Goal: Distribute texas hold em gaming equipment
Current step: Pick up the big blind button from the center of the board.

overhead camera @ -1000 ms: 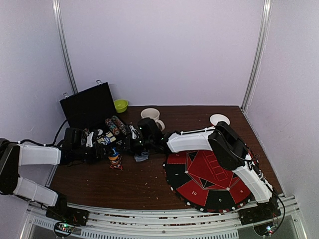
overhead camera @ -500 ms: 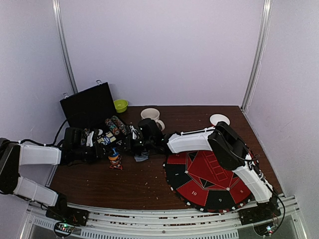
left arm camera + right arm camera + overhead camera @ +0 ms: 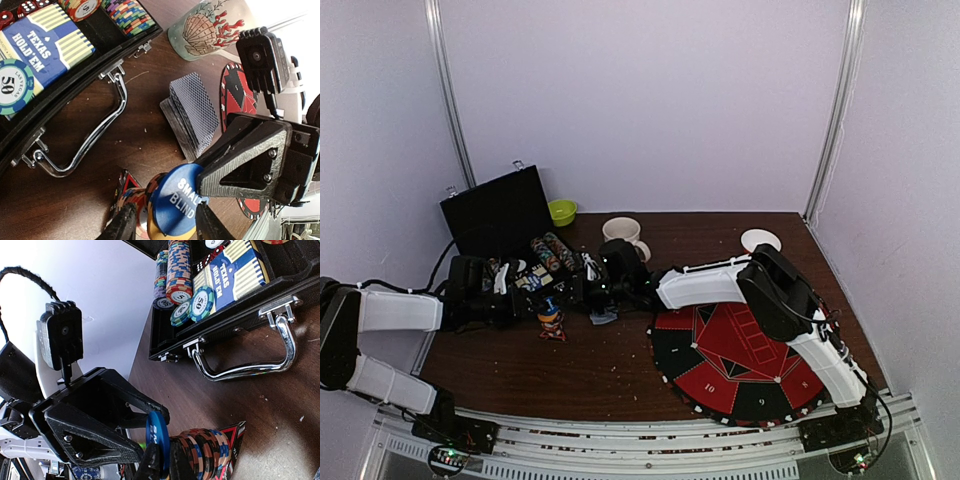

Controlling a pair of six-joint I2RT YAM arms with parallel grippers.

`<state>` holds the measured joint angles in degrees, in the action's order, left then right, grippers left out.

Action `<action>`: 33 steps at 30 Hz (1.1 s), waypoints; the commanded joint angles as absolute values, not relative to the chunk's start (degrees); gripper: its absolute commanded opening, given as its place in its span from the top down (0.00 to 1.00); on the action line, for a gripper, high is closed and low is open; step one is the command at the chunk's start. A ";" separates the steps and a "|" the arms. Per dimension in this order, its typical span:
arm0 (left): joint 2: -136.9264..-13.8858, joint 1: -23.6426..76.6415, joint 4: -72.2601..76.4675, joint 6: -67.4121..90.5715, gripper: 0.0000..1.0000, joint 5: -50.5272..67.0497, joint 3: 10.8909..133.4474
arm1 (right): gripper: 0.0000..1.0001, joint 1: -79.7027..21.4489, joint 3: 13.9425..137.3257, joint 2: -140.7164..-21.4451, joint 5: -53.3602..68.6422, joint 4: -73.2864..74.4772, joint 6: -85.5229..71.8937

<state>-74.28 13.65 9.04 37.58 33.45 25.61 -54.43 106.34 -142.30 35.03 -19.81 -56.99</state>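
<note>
Handover, seemingly: clamps blue disc (image 3: 172, 207) edge-on in right gripper (image 3: 162, 462); straddles it with left gripper (image 3: 165, 223), jaws apart, nothing grasped yet.

I work in a lab-style robot test booth. Plain pale walls (image 3: 650, 100) and aluminium posts (image 3: 448, 110) box in my brown tabletop (image 3: 570, 370). My left arm (image 3: 395, 310) and right arm (image 3: 710, 283) are bolted to a metal rail (image 3: 640, 445) at its near edge.

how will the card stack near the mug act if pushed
The card stack is already skewed, so a push would likely spread it, not slide it whole. Thin cards lying flat on the table are probably awkward to pinch.
</note>
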 commanded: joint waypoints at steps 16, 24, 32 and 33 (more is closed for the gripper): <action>-75.63 13.26 13.72 37.78 0.72 37.30 26.18 | 1.00 -53.71 104.33 -144.27 35.07 -15.54 -56.93; -76.29 13.23 12.79 37.20 0.91 38.03 26.19 | 1.00 -53.75 104.19 -144.76 35.37 -15.56 -57.04; -75.75 13.25 9.53 35.23 1.00 38.13 27.43 | 1.00 -53.84 104.33 -145.06 35.50 -15.66 -57.15; -75.53 13.23 9.01 34.93 1.00 37.97 27.55 | 1.00 -53.89 104.35 -145.08 35.46 -15.65 -57.14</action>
<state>-76.29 13.30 10.90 38.15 37.78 25.85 -53.95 105.84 -142.41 37.39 -20.27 -57.45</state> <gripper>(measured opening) 0.144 0.059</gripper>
